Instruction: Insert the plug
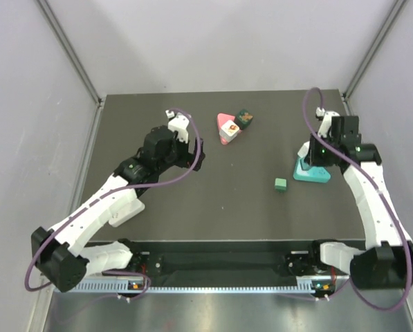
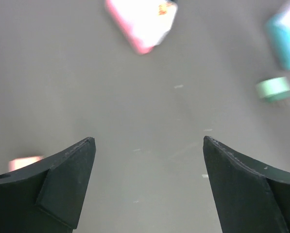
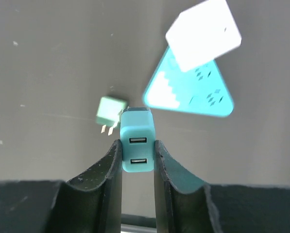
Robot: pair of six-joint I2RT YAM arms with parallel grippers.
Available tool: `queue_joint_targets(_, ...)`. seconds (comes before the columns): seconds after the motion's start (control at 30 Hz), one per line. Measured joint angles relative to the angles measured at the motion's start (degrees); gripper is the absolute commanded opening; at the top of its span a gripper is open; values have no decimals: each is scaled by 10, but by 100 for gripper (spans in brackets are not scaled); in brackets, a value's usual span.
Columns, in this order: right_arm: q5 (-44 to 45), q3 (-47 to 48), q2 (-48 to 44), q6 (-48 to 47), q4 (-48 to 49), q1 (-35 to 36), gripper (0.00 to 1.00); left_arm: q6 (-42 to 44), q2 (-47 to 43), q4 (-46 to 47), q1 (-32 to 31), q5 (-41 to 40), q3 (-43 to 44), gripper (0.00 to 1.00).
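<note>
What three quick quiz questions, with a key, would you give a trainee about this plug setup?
1. True or false: the right gripper is shut on a teal USB charger.
2. The small green plug is: A) lying loose on the table, B) pushed into a socket, C) held between fingers.
3. In one word, how do the left gripper's jaws stand?
Key: 1 true; 2 A; 3 open.
</note>
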Motion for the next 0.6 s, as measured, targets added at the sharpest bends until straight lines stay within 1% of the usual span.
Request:
queue_joint_targets(0.07,-10,37,52,-44,-12,-16,0,-20,-25,26,0,38,-17,90)
queue_joint_targets(0.17,-25,107,166,-100,-34,-46,0,-40,-48,67,-1,87,-37,89)
queue_joint_targets(0.27,-35,123,231,-143,-38,-97,0,-57,-61,83,-5,114,-54,89)
queue_joint_targets(0.37,-45,108,230,-198,-50,-132,0,-57,-65,83,-24,108,-62,89)
queue_joint_targets(0.5,-44,70,180,-278,-55,-139,0,-51,-65,82,-58,104,-62,89)
queue_joint_targets(0.6,-55,62,156,-322,-55,-153,0,-47,-65,81,-64,100,-62,89)
